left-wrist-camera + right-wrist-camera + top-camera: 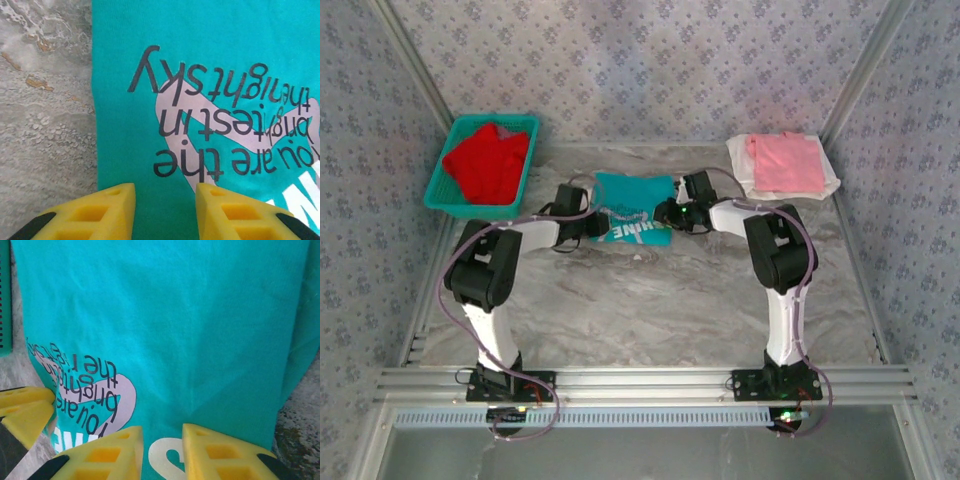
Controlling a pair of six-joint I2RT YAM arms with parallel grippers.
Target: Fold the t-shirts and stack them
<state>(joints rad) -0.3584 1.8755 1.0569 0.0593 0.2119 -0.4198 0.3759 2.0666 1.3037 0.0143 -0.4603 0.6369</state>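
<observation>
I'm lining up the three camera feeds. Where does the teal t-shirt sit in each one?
Top external: the teal t-shirt lies just above picture centre.
Left wrist: it covers the right two-thirds, marble to its left.
Right wrist: it spans most of the width, top to bottom.
Shared landmark: the printed lettering, lower right in left wrist, lower left in right wrist.

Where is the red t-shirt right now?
From the overhead camera, the red t-shirt lies in the teal basket at the far left corner of the table, left of the teal t-shirt.
</observation>
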